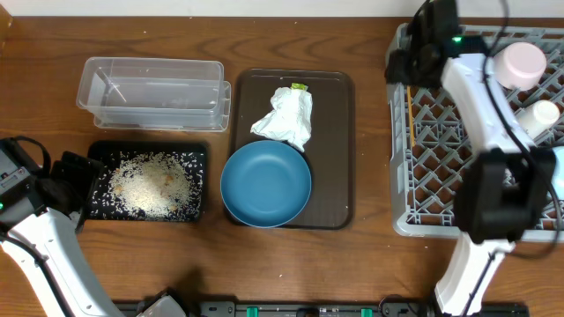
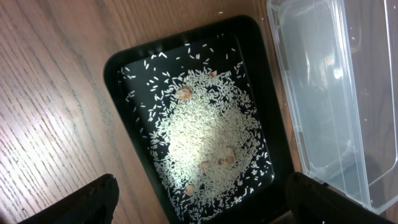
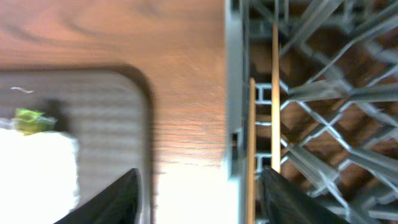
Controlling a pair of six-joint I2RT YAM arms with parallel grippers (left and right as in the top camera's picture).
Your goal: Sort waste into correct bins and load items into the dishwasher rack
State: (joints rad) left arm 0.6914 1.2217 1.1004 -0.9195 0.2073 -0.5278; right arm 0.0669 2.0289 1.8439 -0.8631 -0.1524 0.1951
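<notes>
The white rice (image 1: 145,183) lies in the shallow black tray (image 1: 198,154), also in the left wrist view (image 2: 205,137). The clear container (image 1: 150,92) stands empty behind it. The crumpled napkin (image 1: 286,116), the green-yellow wrapper (image 1: 300,86) and the large dark blue bowl (image 1: 265,183) sit on the brown serving tray (image 1: 339,132). The grey rack (image 1: 423,220) holds the pinkish cup (image 1: 520,63), the white piece (image 1: 539,116) and the chopsticks (image 3: 275,93). My left gripper (image 2: 205,208) is open and empty over the black tray's near end. My right gripper (image 3: 199,199) is open and empty above the rack's left rim.
A light blue bowl (image 1: 557,172) shows at the rack's right edge, partly hidden by my right arm. The brown tray's corner (image 3: 106,112), the napkin (image 3: 31,174) and the wrapper (image 3: 28,118) show in the right wrist view. Bare wood separates the trays and the rack.
</notes>
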